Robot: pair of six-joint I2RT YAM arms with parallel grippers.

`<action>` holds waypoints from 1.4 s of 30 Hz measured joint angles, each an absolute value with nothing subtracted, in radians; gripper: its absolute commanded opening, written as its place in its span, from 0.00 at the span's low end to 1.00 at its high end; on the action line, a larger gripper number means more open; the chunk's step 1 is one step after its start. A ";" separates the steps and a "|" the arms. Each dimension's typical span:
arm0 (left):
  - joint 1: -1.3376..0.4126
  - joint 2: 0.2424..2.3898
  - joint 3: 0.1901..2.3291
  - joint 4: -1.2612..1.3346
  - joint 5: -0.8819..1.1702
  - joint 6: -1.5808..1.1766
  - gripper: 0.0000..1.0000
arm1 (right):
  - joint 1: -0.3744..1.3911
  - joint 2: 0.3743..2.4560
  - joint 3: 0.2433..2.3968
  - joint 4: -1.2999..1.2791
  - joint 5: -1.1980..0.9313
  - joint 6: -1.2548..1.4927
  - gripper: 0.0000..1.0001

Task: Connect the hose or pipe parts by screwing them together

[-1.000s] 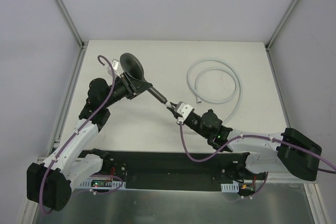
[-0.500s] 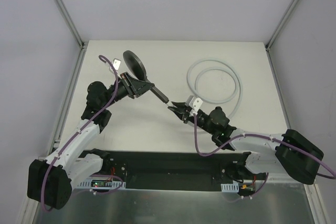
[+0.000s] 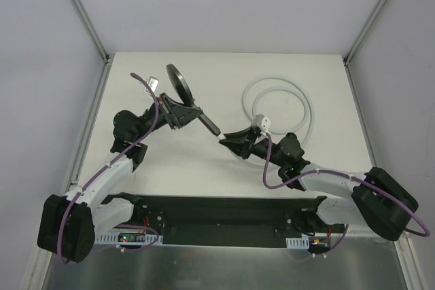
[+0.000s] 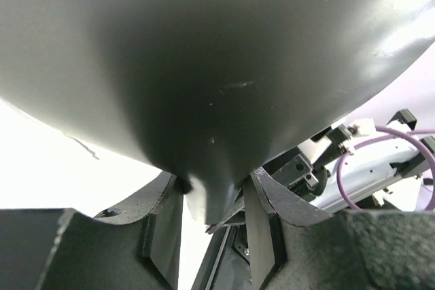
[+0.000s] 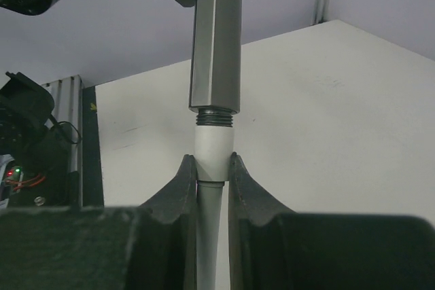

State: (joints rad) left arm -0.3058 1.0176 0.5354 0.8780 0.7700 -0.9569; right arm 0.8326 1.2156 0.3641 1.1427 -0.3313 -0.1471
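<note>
Right wrist: right pincer pinches hose fitting at shower head thread; left pincer pinches its neck

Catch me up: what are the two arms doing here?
The left tool grips the dark grey round-faced shower head at its neck. The right tool pinches the white end fitting of the pale grey coiled hose, butted against the handle at its threaded end. Threads show, so the joint isn't fully screwed.

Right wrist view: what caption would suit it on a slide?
Right claw holds the hose's white end fitting against the threaded tip of the shower head handle.
</note>
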 measured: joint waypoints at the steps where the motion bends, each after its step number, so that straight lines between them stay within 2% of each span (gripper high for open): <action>1: -0.306 1.018 0.527 0.902 0.778 -0.955 0.00 | 0.823 1.222 0.364 1.149 -0.353 -0.120 0.01; 16: -0.306 1.143 0.443 1.246 0.891 -1.009 0.00 | 0.722 1.309 0.364 1.195 -0.614 0.191 0.01; 32: -0.306 1.244 0.409 1.302 0.888 -1.081 0.00 | 0.657 1.369 0.371 1.176 -0.734 0.359 0.01; 37: -0.306 1.242 0.404 1.303 0.871 -1.058 0.00 | 0.648 1.412 0.398 1.178 -0.761 0.414 0.11; 38: -0.306 1.241 0.403 1.303 0.869 -1.055 0.00 | 0.646 1.419 0.400 1.178 -0.765 0.422 0.21; 42: -0.306 1.242 0.403 1.300 0.868 -1.044 0.00 | 0.639 1.427 0.401 1.184 -0.753 0.462 0.45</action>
